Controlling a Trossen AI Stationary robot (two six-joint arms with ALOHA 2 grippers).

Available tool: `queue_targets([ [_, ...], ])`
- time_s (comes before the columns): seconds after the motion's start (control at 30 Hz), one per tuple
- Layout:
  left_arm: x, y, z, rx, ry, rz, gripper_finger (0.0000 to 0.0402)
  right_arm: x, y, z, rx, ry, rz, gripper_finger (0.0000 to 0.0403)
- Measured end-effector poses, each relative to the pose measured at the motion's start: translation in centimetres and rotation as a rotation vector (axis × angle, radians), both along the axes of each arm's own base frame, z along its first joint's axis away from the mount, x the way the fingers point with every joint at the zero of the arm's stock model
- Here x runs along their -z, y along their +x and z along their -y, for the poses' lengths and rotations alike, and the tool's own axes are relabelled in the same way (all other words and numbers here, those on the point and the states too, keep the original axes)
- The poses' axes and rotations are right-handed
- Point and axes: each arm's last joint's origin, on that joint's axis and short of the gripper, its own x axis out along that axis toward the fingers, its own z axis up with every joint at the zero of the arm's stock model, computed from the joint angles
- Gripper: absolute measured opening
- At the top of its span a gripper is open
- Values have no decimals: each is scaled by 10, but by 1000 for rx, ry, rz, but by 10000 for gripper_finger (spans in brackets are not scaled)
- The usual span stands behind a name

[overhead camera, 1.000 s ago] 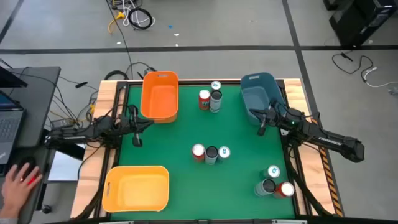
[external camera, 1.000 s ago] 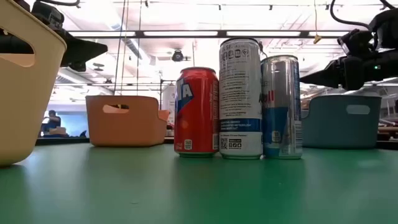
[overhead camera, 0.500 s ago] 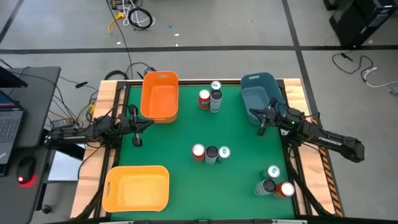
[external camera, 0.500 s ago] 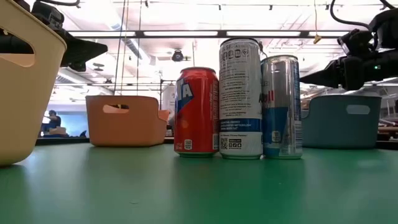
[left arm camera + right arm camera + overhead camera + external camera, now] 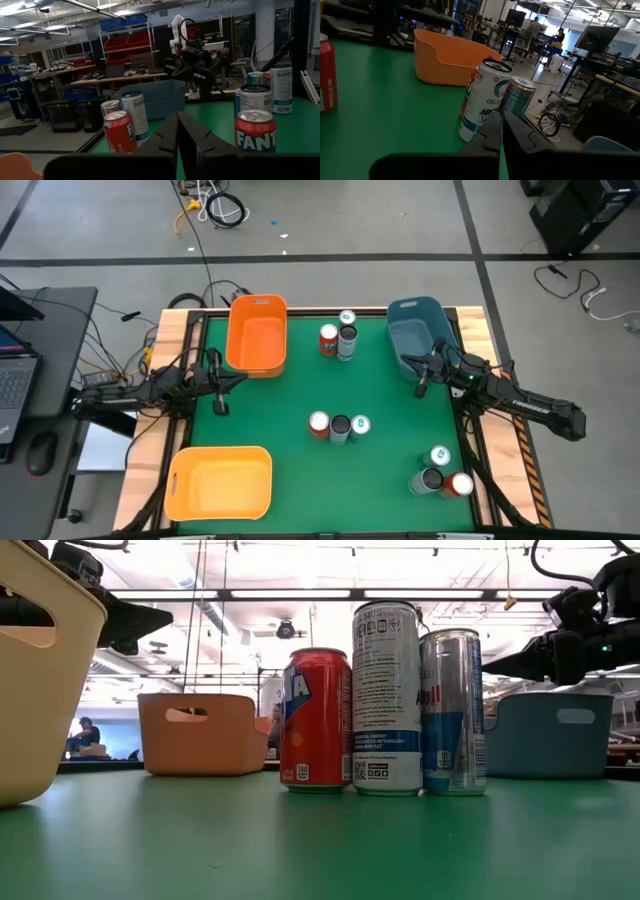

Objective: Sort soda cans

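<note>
on the green counter (image 5: 290, 410) nothing has moved in the last second: the soda cans (image 5: 339, 426) stand in three little groups, none in a bin, left gripper (image 5: 219, 408) and right gripper (image 5: 419, 390) both pinched together and empty, so sorting has not started

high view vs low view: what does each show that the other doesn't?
Only the high view shows all three can clusters: one at the back edge, the middle trio, and a front right cluster.

Only the low view shows labels: a red Fanta can, a white can and a silver-blue can, upright in a row.

Both show the left gripper and right gripper, the orange bin, blue bin and yellow bin.
</note>
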Motion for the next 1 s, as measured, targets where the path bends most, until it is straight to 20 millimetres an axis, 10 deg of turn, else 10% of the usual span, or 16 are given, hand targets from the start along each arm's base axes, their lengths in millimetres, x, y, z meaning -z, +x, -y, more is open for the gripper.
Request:
queue_targets([
  [1.0, -20, -4, 7, 303, -243, 230, 15, 0, 0, 0, 0, 0, 0, 7],
])
